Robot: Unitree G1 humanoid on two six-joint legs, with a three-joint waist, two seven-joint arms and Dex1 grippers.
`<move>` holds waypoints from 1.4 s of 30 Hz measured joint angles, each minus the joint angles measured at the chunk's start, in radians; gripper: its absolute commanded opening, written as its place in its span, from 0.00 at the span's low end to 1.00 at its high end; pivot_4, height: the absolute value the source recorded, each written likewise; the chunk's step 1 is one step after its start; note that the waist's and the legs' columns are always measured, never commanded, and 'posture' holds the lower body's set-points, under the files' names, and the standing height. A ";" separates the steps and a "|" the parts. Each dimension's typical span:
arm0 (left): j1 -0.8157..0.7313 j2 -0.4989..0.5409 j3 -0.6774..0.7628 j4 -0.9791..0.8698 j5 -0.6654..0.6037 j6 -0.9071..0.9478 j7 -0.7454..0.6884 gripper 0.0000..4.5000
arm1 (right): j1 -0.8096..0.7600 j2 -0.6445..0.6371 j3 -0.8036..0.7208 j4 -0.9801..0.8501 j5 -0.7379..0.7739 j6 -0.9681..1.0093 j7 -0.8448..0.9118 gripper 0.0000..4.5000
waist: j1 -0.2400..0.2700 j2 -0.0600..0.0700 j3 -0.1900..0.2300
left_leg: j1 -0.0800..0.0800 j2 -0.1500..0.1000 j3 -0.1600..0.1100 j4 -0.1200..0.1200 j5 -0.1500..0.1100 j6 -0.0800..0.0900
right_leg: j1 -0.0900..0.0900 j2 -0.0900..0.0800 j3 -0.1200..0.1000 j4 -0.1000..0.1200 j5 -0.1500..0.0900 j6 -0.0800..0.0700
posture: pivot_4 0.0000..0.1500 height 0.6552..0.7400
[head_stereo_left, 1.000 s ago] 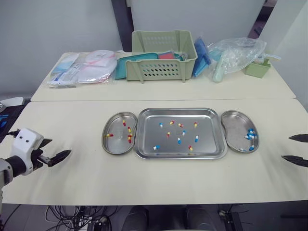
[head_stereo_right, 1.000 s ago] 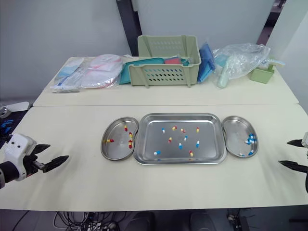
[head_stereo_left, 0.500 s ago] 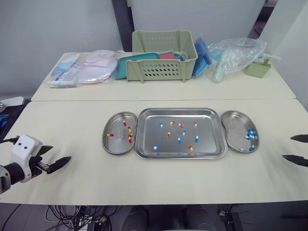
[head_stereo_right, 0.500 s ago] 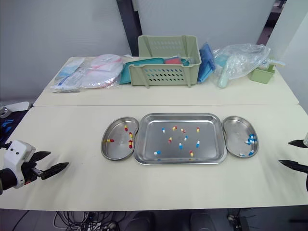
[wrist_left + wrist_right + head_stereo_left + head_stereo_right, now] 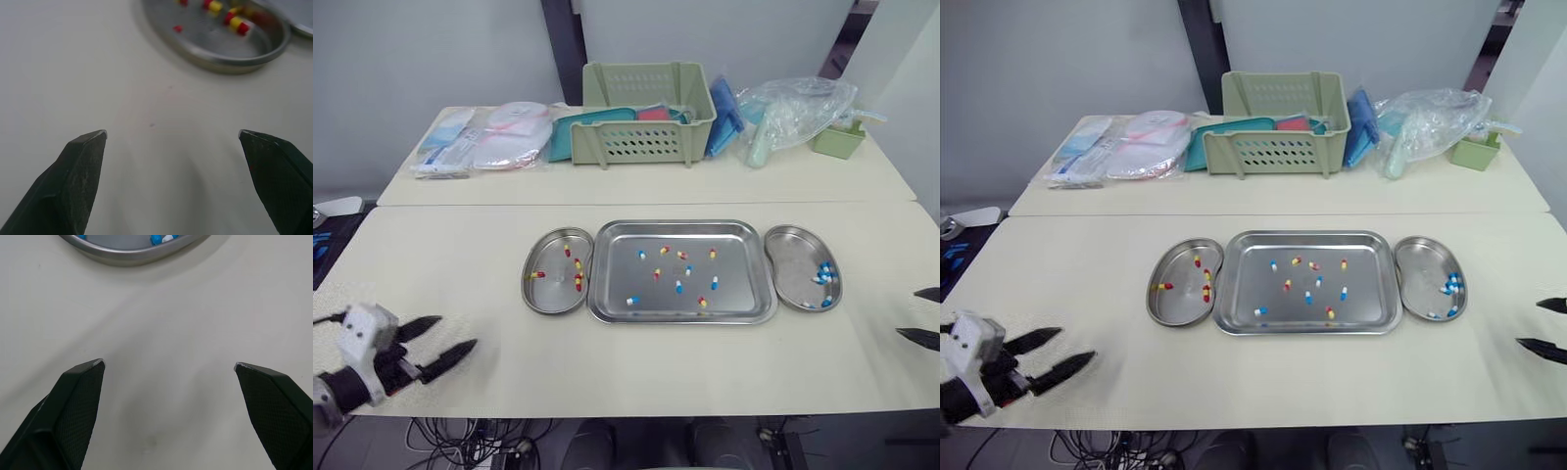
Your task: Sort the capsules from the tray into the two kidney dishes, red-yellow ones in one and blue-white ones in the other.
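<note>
Looking down from the head, the tray (image 5: 680, 317) sits mid-table with a scatter of mixed capsules (image 5: 677, 286) on its floor; the left kidney dish (image 5: 548, 296) lies tight against one side and holds a few red-yellow capsules (image 5: 576, 281), while the right kidney dish (image 5: 788, 259) lies against the other and holds blue-white capsules (image 5: 822, 274); the left gripper (image 5: 457, 332) hovers near the front corner, well apart from the dishes, fingers spread and empty; the right gripper (image 5: 907, 312) hangs at the opposite edge, likewise spread and empty.

From the left wrist, the two black fingers (image 5: 78, 181) stand wide apart over bare tabletop, with the left kidney dish's rim (image 5: 230, 63) and its red-yellow load ahead.

From the right wrist, the fingers (image 5: 73, 406) are equally parted above the surface; the right kidney dish's rim (image 5: 132, 257) shows beyond.

Each capsule is probably feather-light, smooth and thin-shelled; on polished steel it will likely skid or roll, so a gentle pinch across the middle of the barrel, tips coming down on either side, seems best; too much force could crush it.

The table (image 5: 460, 255) is pale and matte; a second table behind carries a green basket (image 5: 646, 137), sealed packets (image 5: 489, 137) and a clear bag (image 5: 793, 108); plain light wall panels close the room.
</note>
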 measured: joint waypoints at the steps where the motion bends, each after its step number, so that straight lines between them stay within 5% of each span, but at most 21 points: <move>1: 0.017 -0.032 -0.013 -0.034 -0.010 -0.016 -0.001 1.00 | 0.018 0.003 -0.009 0.001 0.000 -0.006 -0.007 1.00 | 0.001 0.000 0.000 | 0.000 0.000 0.000 0.000 0.000 0.000 | 0.000 0.000 0.000 0.000 0.000 0.000 | 1.00 1.00; 7: 0.080 -0.143 -0.191 -0.214 -0.009 -0.068 0.001 1.00 | 0.128 0.013 -0.068 -0.034 0.001 -0.007 -0.017 1.00 | 0.003 -0.001 0.000 | 0.001 0.000 0.001 0.001 0.000 0.000 | 0.001 0.000 0.002 -0.001 0.001 0.001 | 1.00 1.00; 18: 0.017 -0.227 -0.367 -0.192 0.074 -0.263 0.019 1.00 | 0.297 0.051 -0.160 -0.218 0.012 0.037 -0.030 1.00 | 0.006 -0.002 0.001 | 0.001 0.000 0.001 0.001 0.000 0.000 | 0.001 0.001 0.002 -0.001 0.001 0.001 | 1.00 1.00; 25: -0.020 -0.250 -0.409 -0.118 0.102 -0.386 0.024 1.00 | 0.436 0.135 -0.175 -0.811 0.141 0.251 -0.043 1.00 | 0.008 -0.002 0.001 | 0.001 0.000 0.000 0.001 0.000 0.000 | 0.002 0.001 0.002 -0.001 0.001 0.002 | 1.00 1.00; 32: -0.019 -0.244 -0.433 -0.076 0.104 -0.438 0.016 1.00 | 0.132 0.134 0.098 -1.129 0.264 0.493 -0.172 1.00 | 0.017 -0.009 0.005 | 0.000 0.000 -0.002 0.002 0.000 0.000 | 0.001 0.001 0.000 -0.001 0.001 0.002 | 1.00 1.00; 34: -0.023 -0.240 -0.436 -0.074 0.104 -0.451 0.011 1.00 | 0.045 0.135 0.170 -1.129 0.268 0.521 -0.185 1.00 | 0.023 -0.010 0.005 | 0.000 0.000 -0.002 0.001 0.000 0.000 | 0.001 0.001 0.000 -0.001 0.001 0.002 | 1.00 1.00; 38: -0.029 -0.239 -0.451 -0.070 0.106 -0.465 0.007 1.00 | -0.120 0.174 0.329 -1.100 0.233 0.545 -0.196 0.80 | 0.030 -0.011 0.006 | -0.002 0.000 -0.003 0.001 0.000 0.000 | 0.000 0.001 -0.002 -0.002 0.001 0.002 | 1.00 1.00; 42: -0.041 -0.238 -0.471 -0.057 0.113 -0.475 0.007 1.00 | -0.328 0.280 0.533 -1.003 0.129 0.554 -0.208 0.80 | 0.022 -0.012 0.006 | 0.000 0.000 -0.003 0.001 0.000 0.000 | 0.000 0.001 -0.001 0.000 0.001 0.001 | 1.00 1.00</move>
